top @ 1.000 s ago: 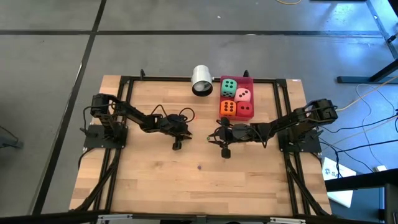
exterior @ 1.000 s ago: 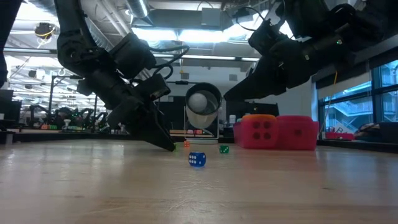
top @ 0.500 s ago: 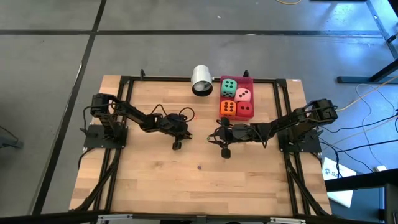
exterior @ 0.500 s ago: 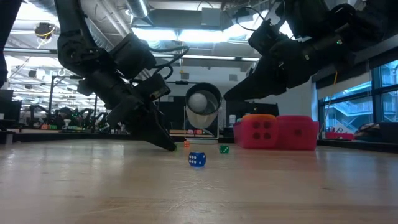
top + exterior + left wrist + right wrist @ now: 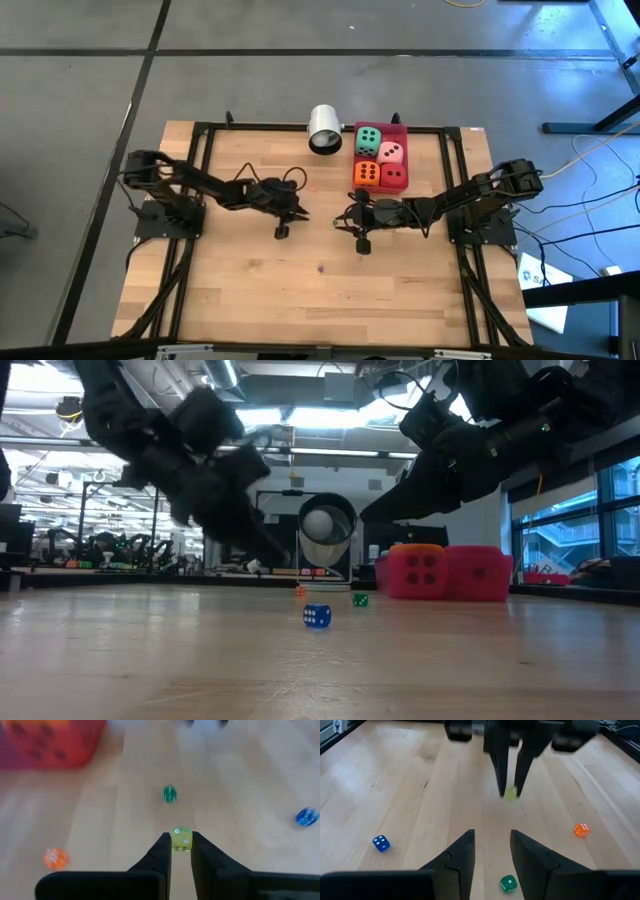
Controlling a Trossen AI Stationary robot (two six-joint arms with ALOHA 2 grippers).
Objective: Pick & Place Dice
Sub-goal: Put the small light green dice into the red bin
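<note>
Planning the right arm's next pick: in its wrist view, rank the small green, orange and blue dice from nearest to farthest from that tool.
1. Small green die, just beside the right tool, between its fingers.
2. Orange and blue dice, on opposite sides; too close to call.

Overhead camera looking straight down on the whole counter [image 5: 320,290], low camera level with the boards facing the room behind, two wrist cameras close above the wood facing each other, both sharing the small blue die [image 5: 381,843].
</note>
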